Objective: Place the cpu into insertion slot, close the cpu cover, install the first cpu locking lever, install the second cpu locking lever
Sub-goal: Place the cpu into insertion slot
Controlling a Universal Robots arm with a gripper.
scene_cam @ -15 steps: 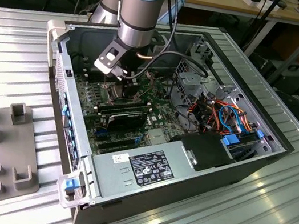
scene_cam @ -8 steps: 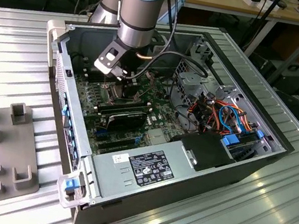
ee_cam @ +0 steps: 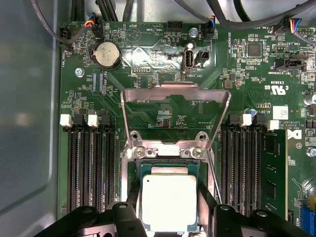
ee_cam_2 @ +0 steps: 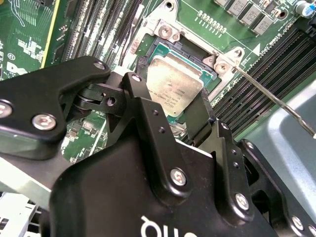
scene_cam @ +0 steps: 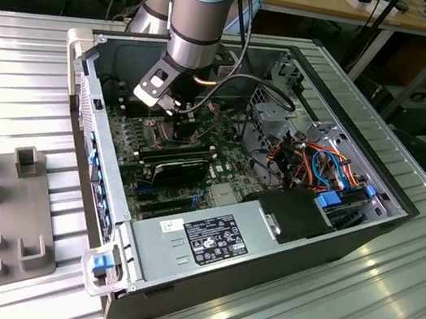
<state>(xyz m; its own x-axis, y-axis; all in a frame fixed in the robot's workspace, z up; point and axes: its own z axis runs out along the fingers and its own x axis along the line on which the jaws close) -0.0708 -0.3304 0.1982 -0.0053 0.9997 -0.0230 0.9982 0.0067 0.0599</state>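
1. Taking the black body of the hand (ee_cam_2: 170,91) as six o'clock from the cpu (ee_cam_2: 174,86), the hand reached toward twelve, its two black fingers (ee_cam_2: 148,114) flanking the cpu.
2. The fingers stood against opposite edges of the cpu, at its nine and three o'clock, and its silver-grey top faced up.
3. The cpu hung over the insertion slot (ee_cam_2: 168,49), whose dark rim showed at twelve o'clock; whether it was seated could not be told.
4. A thin metal locking lever (ee_cam_2: 276,101) ran from a screw (ee_cam_2: 222,65) at two o'clock out toward four.
5. Black memory slots (ee_cam_2: 106,29) lay at ten o'clock.
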